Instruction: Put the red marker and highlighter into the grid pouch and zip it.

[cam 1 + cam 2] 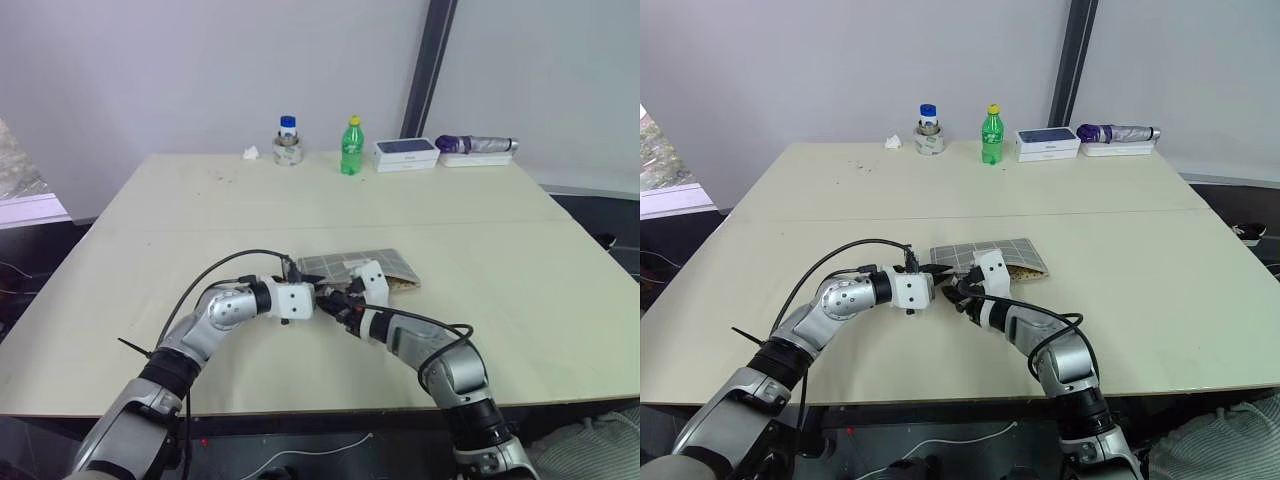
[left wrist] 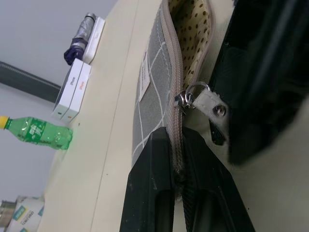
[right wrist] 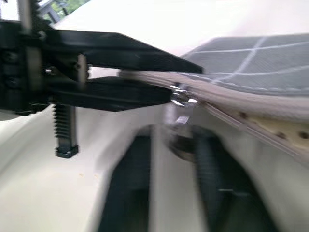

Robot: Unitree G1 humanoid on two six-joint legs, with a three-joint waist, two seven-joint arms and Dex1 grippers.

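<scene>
The grid pouch (image 1: pixel 360 268) lay flat on the surface (image 1: pixel 520 290), just ahead of both arms, near the middle. Its mouth was open along most of its length, dotted lining showing inside. The zipper pull (image 2: pixel 206 100), a grey tab on a ring, hung at the closed end of the track. Red marker and highlighter weren't visible on the surface; probably inside already, though the lining blocked any check.

Your left tool (image 2: pixel 176 188) was clamped on the pouch's zipper edge at the closed end, fingers pinched tight on the fabric seam. That was a good anchor. The right tool (image 3: pixel 174 140) sat just below the pull, and its fingers were still closing. The wrist view was too blurred to say whether the tab was actually between them, so you should have confirmed the pinch before dragging.

For zipping, you needed to hold the left grip firm and keep the track taut and straight. You should have pulled the tab along the zipper line, away from the left tool, low over the surface. Lifting would likely have bunched the fabric and jammed the slider. If the tab had slipped, a re-grip nearer the ring was the safer bet.

Far behind stood a green bottle (image 1: pixel 351 146), a tape roll (image 1: pixel 288 152) and a white box (image 1: pixel 406 153), well apart.
</scene>
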